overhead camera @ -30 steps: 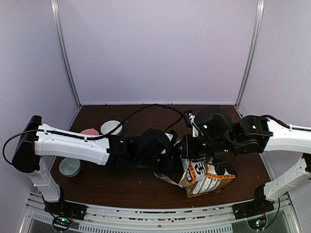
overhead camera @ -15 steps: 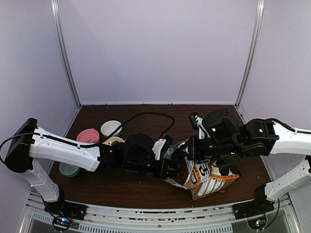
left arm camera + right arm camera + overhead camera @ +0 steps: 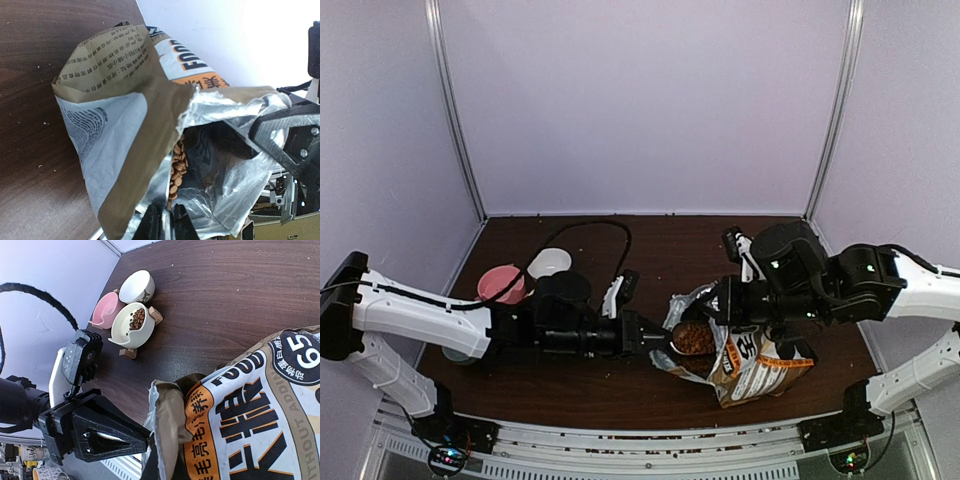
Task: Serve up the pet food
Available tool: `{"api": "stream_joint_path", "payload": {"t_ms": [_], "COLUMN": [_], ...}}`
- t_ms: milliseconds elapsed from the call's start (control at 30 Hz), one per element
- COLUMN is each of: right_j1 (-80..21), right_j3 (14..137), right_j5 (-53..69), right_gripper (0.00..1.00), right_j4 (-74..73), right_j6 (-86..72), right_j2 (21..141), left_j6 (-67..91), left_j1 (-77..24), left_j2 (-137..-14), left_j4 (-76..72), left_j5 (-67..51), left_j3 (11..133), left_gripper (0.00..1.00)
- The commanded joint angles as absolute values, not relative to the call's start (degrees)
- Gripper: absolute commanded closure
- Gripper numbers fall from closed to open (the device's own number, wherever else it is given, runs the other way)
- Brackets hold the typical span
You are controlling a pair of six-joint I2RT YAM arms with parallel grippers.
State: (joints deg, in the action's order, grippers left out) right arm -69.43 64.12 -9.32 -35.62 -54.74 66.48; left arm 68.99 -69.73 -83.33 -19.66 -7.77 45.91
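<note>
Left arm's stretched low over the table (image 3: pixel 570 390), left gripper (image 3: pixel 655 338) pinched narrow on a scoop (image 3: pixel 674 343) loaded with kibble (image 3: pixel 695 340) at the bag (image 3: pixel 765 365) mouth; right gripper (image 3: pixel 718 308) clamps the bag's rim.

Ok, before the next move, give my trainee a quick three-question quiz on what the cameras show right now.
1. Which bowl already holds kibble? A the pink bowl; B the raised bowl on the wooden stand; C the plain white bowl.
2. True or false: the right gripper is clamped on the rim of the bag.
3. Fill in: the left gripper holds a ___ at the bag's mouth.
Key: 1 B. 2 True. 3 scoop.
</note>
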Motion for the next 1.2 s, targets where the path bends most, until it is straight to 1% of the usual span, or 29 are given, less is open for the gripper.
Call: {"api": "stream_joint_path", "payload": {"t_ms": [0, 333, 500, 633, 800, 933, 1100, 1167], "right_j1": [-68.84, -67.53, -66.98, -66.96, -66.88, -66.86, -66.83, -66.88], "right_j3": [64.1, 64.5, 64.57, 65.02, 66.07, 66.14, 65.81, 65.77], "right_j5": [-13.4, -15.14, -15.45, -15.09, -14.76, -14.98, -15.28, -15.29], "right_gripper": [1.0, 1.0, 1.0, 1.0, 1.0, 1.0, 1.0, 1.0], "right_j4": [-37.75, -39.77, -40.24, -39.68, -39.6, -39.89, -40.07, -39.93], "right_j6": [-55.7, -56.2, -56.34, -55.97, -55.55, -55.53, -55.63, -55.59], "right_j2": [64.02, 61.43, 60.91, 61.46, 62.31, 61.89, 61.02, 61.07], "left_j6": [74.12, 76.74, 77.03, 77.91, 78.15, 80.71, 79.68, 79.15], "left_j1": [-68.81, -66.73, -66.06, -65.83, -65.83, -65.68, -65.3, -65.37], "left_j2": [-79.86, -72.8, -70.56, -71.3, -75.62, -77.06, -72.57, -72.92], "left_j4": [-28.07, -28.51, -28.6, -30.99, -34.31, -41.05, -35.68, -35.01], "left_j5": [-8.75, -10.23, -10.77, -12.14, -16.81, -17.65, -14.81, -15.26], "left_j3": [43.47, 37.0, 36.17, 36.13, 38.75, 36.87, 34.92, 35.97], "left_gripper": [1.0, 1.0, 1.0, 1.0, 1.0, 1.0, 1.0, 1.0]}}
